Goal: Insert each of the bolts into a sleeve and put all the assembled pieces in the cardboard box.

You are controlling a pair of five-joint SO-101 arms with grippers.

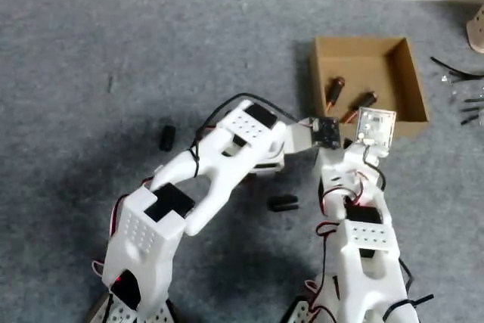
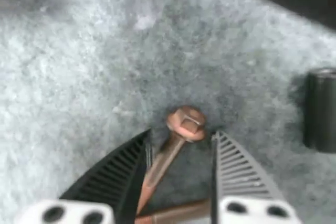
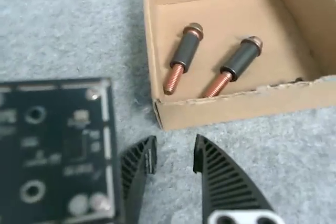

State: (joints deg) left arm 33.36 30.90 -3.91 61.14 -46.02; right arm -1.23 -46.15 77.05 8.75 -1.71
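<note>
Seen from the high view, the cardboard box [image 1: 363,41] sits at the upper right of the gray bench [image 1: 76,73] with 2 assembled pieces inside. One [image 1: 334,90] is nearly upright in the frame with its head uppermost, and the other [image 1: 361,104] slants with its head to the upper right. 2 loose black sleeves lie well apart on the bench: one [image 1: 167,138] left of centre with its long axis roughly up-down, the other [image 1: 283,203] near centre, lying across the frame. The left arm [image 1: 227,149] stretches from the lower left to just short of the box, and the right arm [image 1: 367,243] rises from the lower right beside it, each wrist camera sitting over its fingers. The left wrist view brings the bolts close. The left gripper [image 2: 182,136] has its fingers apart, straddling a copper bolt [image 2: 168,156] that lies on the bench, hex head away from the wrist and shank running back along 1 finger [image 2: 123,171]; I cannot tell whether they touch. A second bolt [image 2: 173,212] lies crosswise nearer the wrist, and a black sleeve [image 2: 320,109] rests apart, off to the side. In the right wrist view the right gripper [image 3: 175,141] hovers with its fingers apart and holding nothing, just outside the box's near wall [image 3: 236,106]. The 2 pieces lie nearly parallel, heads toward the far wall and threaded ends toward the fingers. The left arm's circuit board [image 3: 52,150] is beside the fingers.
</note>
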